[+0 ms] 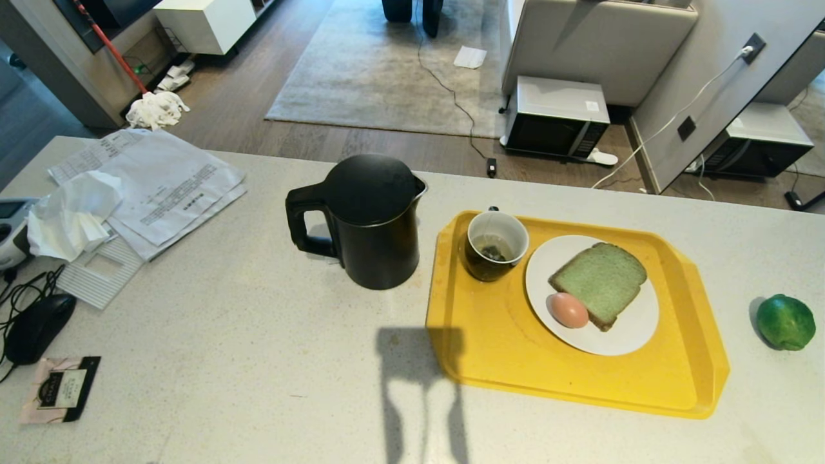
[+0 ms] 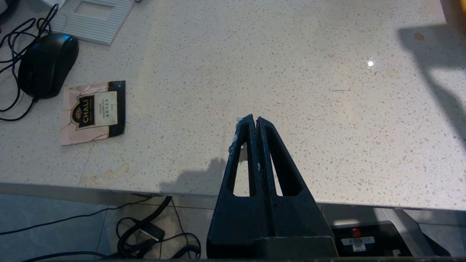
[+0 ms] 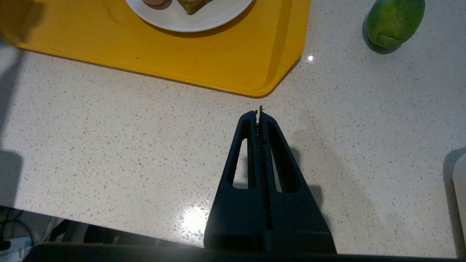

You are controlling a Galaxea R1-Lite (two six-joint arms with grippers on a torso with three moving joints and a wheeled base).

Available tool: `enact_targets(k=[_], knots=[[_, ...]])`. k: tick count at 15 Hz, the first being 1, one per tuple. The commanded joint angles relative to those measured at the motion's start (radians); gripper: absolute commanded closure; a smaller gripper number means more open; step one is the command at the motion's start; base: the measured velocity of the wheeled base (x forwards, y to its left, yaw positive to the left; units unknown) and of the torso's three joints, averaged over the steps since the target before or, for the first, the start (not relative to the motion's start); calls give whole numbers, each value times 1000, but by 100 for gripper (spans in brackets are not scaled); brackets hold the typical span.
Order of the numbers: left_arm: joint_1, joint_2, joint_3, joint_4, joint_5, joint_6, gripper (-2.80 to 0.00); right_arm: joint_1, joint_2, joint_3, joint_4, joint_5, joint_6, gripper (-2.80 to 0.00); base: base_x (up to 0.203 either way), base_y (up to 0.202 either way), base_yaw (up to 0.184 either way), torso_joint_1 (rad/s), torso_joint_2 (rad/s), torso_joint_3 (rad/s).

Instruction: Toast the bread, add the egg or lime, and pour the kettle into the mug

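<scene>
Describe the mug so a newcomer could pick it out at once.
Find the yellow tray on the pale counter. The mug stands in its far left corner, between the black kettle and the white plate. It is short, dark outside, white inside, with something dark at the bottom.

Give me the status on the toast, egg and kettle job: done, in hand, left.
Done, by the look of it: the bread and the egg lie on the white plate on the yellow tray, the lime left off it. In hand: nothing; the left hand and right hand hang shut and empty. Left: nothing; the mug already seems to hold poured tea.
</scene>
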Motion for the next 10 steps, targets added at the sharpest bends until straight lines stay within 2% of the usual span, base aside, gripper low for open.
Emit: enact_targets(k=[1, 5, 10], knots=[[1, 2, 0, 0, 2, -2, 0, 0, 0, 1, 1, 0, 0, 0, 0, 0, 0, -90, 154, 85], [0, 2, 0, 0, 5, -8, 0, 0, 0, 1, 1, 0, 0, 0, 0, 0, 0, -62, 128, 86], [0, 2, 0, 0, 6, -32, 0, 0, 0, 1, 1, 0, 0, 0, 0, 0, 0, -66, 146, 245]])
